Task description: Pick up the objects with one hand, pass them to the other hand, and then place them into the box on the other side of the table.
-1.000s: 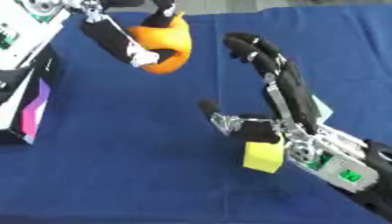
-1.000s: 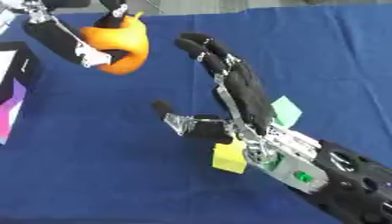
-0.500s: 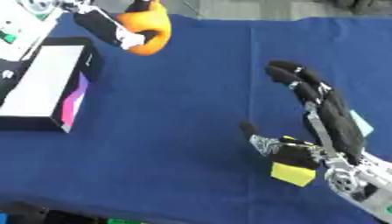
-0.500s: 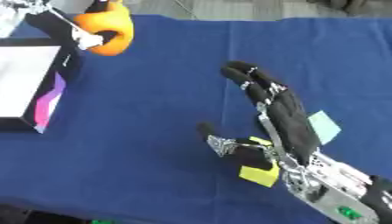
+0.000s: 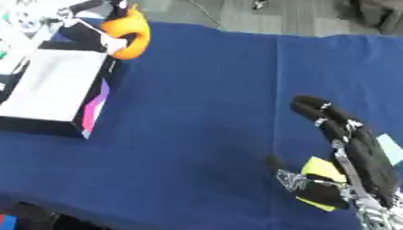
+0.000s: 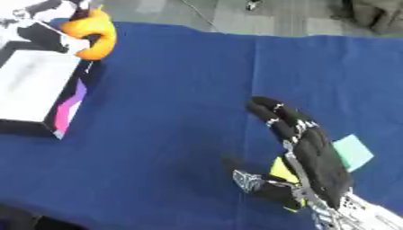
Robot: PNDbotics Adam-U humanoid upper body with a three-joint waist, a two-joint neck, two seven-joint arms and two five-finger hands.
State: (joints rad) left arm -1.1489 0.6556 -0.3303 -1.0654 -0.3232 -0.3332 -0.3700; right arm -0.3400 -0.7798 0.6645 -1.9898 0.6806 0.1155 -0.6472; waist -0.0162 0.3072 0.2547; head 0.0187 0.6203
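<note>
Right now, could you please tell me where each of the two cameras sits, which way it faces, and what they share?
Left eye view: in the head, looking down at the blue table; left robot hand holds the orange object over the box, right robot hand open at lower right.
Right eye view: beside it, facing the same way; same hands, plus more of the green square.
Shared: nearly the whole scene, including the yellow block.

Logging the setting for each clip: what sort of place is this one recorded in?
Probably an indoor lab or office workspace, not a home. A table under a blue cloth serves as the work surface, grey floor shows beyond its far edge, and the props look staged: a box, an orange object and coloured blocks.
</note>
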